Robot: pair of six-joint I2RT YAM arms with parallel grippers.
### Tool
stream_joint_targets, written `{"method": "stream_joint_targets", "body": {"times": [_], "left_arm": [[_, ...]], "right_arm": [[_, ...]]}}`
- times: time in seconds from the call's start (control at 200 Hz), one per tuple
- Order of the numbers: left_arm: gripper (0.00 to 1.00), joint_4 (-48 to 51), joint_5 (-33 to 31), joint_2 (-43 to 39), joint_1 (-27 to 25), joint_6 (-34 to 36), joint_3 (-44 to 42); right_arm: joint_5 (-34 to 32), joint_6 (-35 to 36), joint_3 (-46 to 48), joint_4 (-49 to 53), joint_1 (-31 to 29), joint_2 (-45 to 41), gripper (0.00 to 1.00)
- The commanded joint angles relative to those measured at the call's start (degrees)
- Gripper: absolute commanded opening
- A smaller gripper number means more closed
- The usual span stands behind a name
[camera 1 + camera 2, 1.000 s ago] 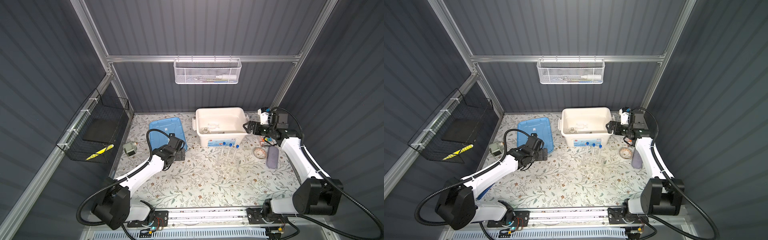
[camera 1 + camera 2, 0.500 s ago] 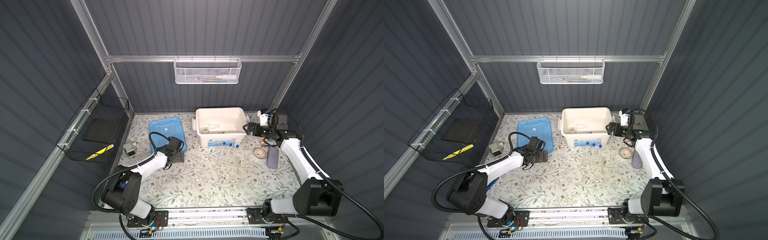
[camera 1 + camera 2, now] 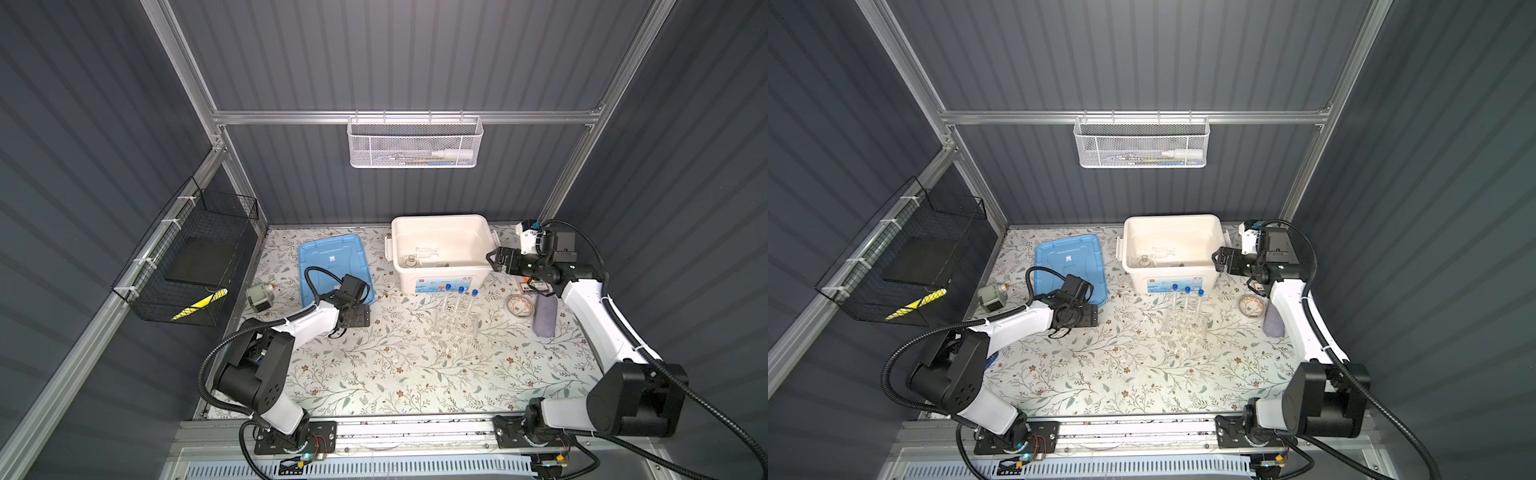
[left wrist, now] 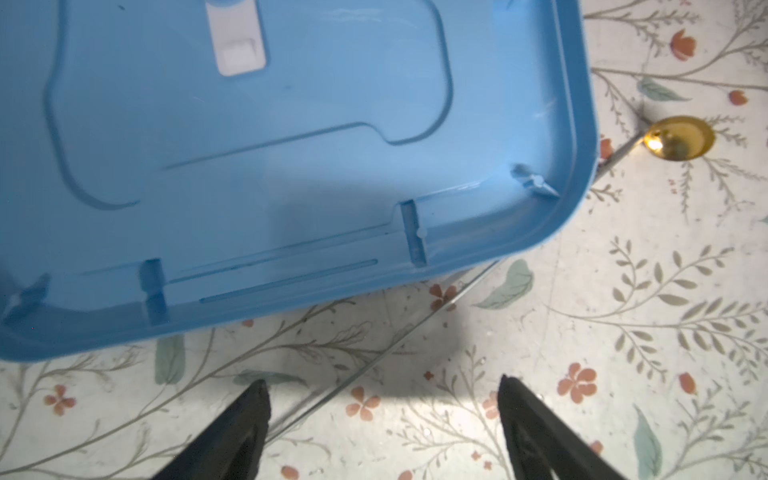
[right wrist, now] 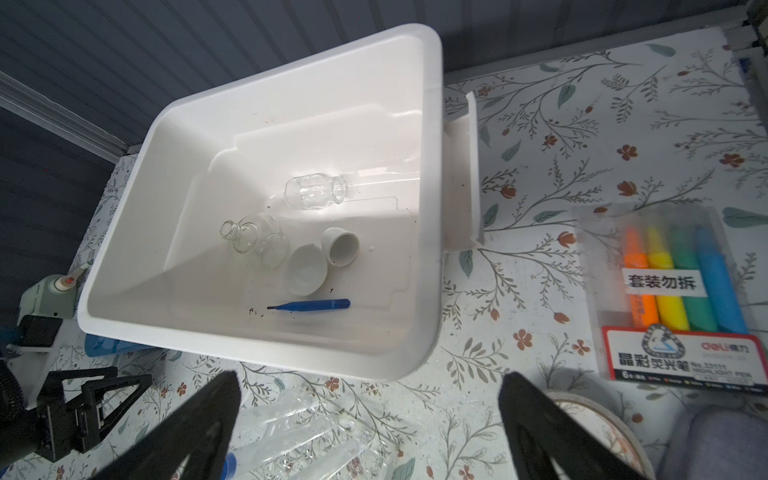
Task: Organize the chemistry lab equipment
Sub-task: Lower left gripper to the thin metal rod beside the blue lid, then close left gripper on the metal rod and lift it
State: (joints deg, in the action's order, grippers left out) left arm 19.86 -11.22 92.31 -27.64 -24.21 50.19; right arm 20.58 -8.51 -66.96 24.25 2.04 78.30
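Blue plastic, the bin's lid (image 4: 291, 145), lies just ahead of our left gripper (image 4: 382, 382). Its jaws stand wide over the mat, and the thin rod (image 4: 374, 353) lies aslant between them, not yet pinched. Ahead of our right gripper (image 5: 370, 378), also spread wide and empty, the white bin (image 5: 432, 208) already holds two glass flasks (image 5: 316, 191), two white dishes (image 5: 305, 268) and the blue tweezers (image 5: 311, 305). Near that hand, outside the bin, three blue-capped test tubes (image 3: 457, 303) stand in the clear rack (image 3: 455, 328). We judge the job mostly done: the rod remains, perhaps rack and lid too.
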Motion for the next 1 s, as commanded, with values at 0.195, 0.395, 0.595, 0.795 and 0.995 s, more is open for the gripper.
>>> {"method": "stream_joint_targets", "body": {"times": [0.195,0.395,0.595,0.795,0.995], "left_arm": [[0.79,-1.2,7.3,4.5,0.5,1.9,1.1],[0.68,-1.7,13.3,4.2,0.2,1.4,0.5],[0.57,-0.7,15.6,3.2,-1.2,1.3,-0.3],[0.47,0.8,16.6,4.8,-5.2,1.4,1.4],[0.41,3.1,16.1,7.0,-8.1,1.4,3.0]], "right_arm": [[0.7,-0.5,0.7,0.9,-0.2,-0.2,0.99],[0.9,-0.5,0.9,0.8,-0.2,0.1,0.99],[1.0,-0.6,0.9,0.5,-0.2,0.4,0.99],[1.1,-0.6,1.0,0.5,-0.2,0.4,0.99],[0.9,-0.3,1.1,0.7,-0.2,-0.1,0.99]]}}
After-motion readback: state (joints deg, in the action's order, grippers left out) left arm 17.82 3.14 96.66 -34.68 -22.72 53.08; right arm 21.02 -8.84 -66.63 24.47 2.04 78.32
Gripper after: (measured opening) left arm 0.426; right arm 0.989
